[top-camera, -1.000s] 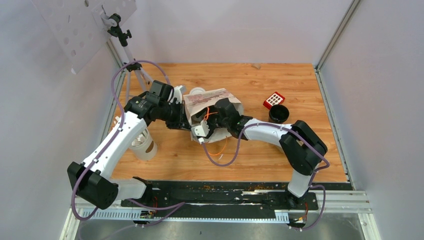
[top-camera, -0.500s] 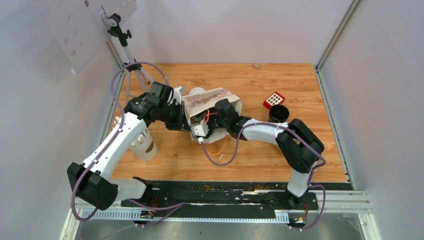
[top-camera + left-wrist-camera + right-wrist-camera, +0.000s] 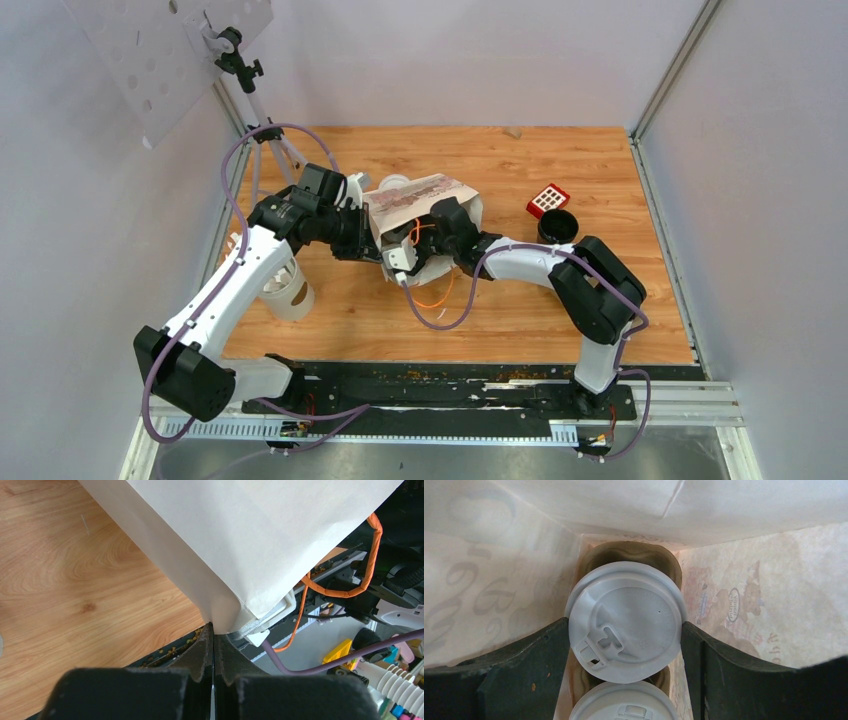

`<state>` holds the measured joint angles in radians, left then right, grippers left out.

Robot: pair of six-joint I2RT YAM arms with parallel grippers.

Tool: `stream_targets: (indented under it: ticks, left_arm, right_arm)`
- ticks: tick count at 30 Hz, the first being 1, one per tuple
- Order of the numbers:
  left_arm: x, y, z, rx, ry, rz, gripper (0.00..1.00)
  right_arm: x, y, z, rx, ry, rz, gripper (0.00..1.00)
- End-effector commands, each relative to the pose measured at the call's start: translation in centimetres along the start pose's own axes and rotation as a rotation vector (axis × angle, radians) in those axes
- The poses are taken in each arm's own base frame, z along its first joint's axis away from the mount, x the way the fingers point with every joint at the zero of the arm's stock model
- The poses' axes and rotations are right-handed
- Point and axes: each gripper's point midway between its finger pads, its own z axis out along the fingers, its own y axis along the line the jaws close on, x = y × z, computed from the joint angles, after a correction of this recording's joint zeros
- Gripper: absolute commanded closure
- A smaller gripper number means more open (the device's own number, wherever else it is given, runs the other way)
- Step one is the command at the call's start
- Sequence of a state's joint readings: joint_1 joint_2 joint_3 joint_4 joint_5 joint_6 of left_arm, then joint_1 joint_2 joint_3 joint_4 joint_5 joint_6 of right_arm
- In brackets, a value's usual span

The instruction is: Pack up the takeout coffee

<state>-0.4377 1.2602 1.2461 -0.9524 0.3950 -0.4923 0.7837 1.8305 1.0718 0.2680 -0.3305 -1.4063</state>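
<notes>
Left arm (image 3: 235, 285), right arm (image 3: 520, 262): white tube links, bulky black joint housings. Both bolted onto black base rail (image 3: 450, 385). Purple cable (image 3: 440, 327) loops along each arm up from rail. Orange cable (image 3: 371, 545) at right wrist, far from rail. Left fingers (image 3: 200, 655) and right fingers (image 3: 524, 675): matte black, blunt.

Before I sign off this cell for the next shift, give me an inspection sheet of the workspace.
Surface: wooden table, brown crumbs at near edge.
Job's things: gripped lidded cup and second lidded cup, both inside paper bag.
Clutter: lidless pale cup, red box, black tub.
Grippers: left gripper shut on the bag's edge; right gripper inside bag, holding gripped lidded cup.
Cables: purple cable loops before bag; orange cable beside it.
Surroundings: grey walls; tripod with perforated board, far left.
</notes>
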Motion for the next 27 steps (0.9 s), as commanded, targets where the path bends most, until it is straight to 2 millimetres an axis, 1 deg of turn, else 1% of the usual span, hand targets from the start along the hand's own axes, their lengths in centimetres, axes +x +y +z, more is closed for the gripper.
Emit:
stream_targets:
  ticks: [1,8,15,27]
  left_arm:
    - [0.17,-1.30,-1.19,0.053,-0.017,0.011,1.00]
    - [0.16,-1.27,-1.11,0.052,-0.015,0.010,1.00]
    - [0.21,-1.31,-1.15,0.054,-0.014,0.010,1.00]
    - [0.35,-1.28,-1.14,0.055,-0.012,0.010,1.00]
  right_arm:
    - [1.40,0.87,0.28,-0.013,0.037,0.037,0.27]
    - [1.55,0.68,0.40,-0.011,0.039,0.040,0.26]
    - [2.00,1.17,0.64,-0.021,0.051,0.054,0.26]
    - [2.06,0.76,1.19,-0.017,0.049,0.070,0.23]
